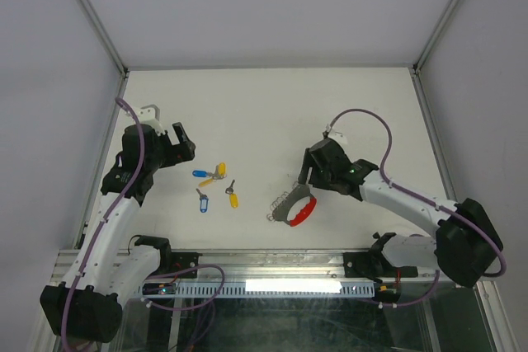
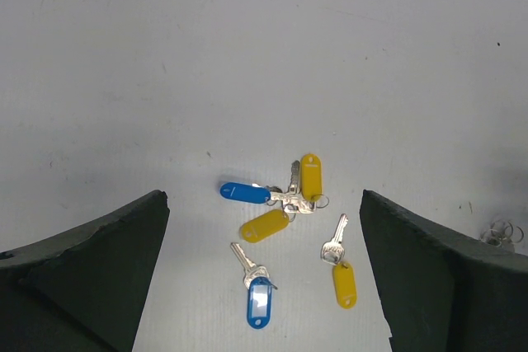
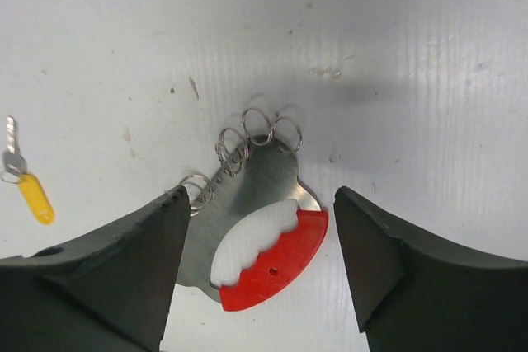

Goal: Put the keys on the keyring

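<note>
Plainly, the keyring (image 1: 294, 208) lies flat on the white table (image 1: 272, 105), and everything else is placed from it. It is a silvery metal plate with a red crescent (image 3: 276, 260) along one edge and several small wire rings (image 3: 247, 142) bunched along the opposite edge.

The right claw (image 1: 303, 183) hangs directly over the keyring. In the right wrist view its two dark fingers (image 3: 99, 278) are spread wide, one on each side of the plate, and nothing is pinched between them (image 3: 262, 199). The finger on the picture's left overlaps the plate's edge, and I cannot tell whether it touches.

The keys (image 1: 216, 184) lie to the left of the keyring, well apart from it and none on its rings. In the left wrist view three of them sit in a touching cluster (image 2: 285, 199), one with a blue tag and two with yellow tags. Nearer the camera a blue-tagged key (image 2: 256, 294) and a yellow-tagged key (image 2: 340, 269) each lie alone. The yellow-tagged one is the closest to the keyring and also shows at the left edge of the right wrist view (image 3: 23, 180).

The left claw (image 1: 183, 144) is farther left of the keyring than the keys are. It is also spread wide and empty, with the cluster showing between its fingers (image 2: 99, 269).
</note>
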